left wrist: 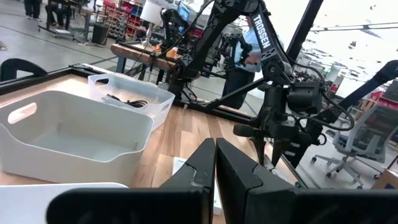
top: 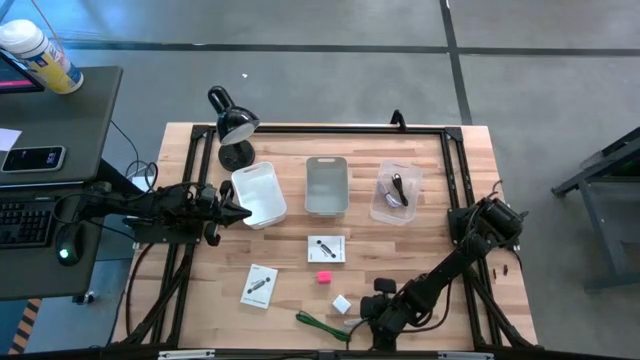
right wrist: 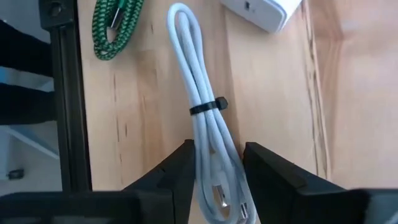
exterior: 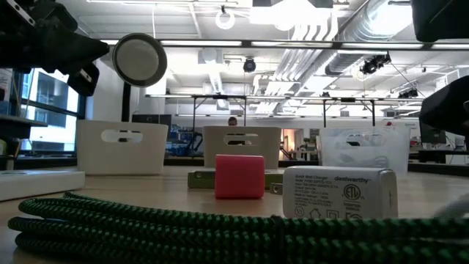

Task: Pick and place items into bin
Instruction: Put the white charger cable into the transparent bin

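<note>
My left gripper [top: 243,211] waits pinched closed, empty, beside the white bin [top: 259,193]. My right gripper [right wrist: 216,167] straddles the white cord [right wrist: 200,106] at the table's near edge, fingers part-open, probably not gripping; it could slip.

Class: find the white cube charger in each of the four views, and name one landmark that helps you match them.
High view: white cube, near the table's front edge, below the pink cube.
Low view: white cube, foreground, right of the pink cube.
Left wrist view: not in it.
Right wrist view: only a corner, at the top edge.
Shared landmark: green cord.
</note>
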Tool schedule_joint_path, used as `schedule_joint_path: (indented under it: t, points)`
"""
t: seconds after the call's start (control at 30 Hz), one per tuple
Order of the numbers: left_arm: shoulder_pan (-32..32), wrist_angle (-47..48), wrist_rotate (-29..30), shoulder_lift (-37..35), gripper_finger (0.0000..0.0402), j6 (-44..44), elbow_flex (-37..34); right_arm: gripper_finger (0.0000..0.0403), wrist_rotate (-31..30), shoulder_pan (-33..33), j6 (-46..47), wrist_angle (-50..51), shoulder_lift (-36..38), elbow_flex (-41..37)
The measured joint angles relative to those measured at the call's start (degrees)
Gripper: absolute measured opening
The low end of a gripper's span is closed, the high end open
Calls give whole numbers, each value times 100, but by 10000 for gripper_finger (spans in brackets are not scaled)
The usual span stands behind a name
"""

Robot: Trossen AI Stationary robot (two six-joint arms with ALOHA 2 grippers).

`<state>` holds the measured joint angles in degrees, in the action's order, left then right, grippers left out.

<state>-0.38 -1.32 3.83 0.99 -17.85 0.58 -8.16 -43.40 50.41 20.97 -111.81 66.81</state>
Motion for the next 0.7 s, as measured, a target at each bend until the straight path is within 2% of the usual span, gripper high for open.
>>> schedule_joint_path:
  t: [0.2,0.4,0.7]
  points:
    - [-2,0,27,0,3,2,0,95,-46,1,360,67,2,0]
    - [0,-2,27,0,3,2,0,64,-217,-2,1229,642,26,12]
    - [-1,-3,26,-1,3,43,0,64,-325,-2,1862,1341,241,-21]
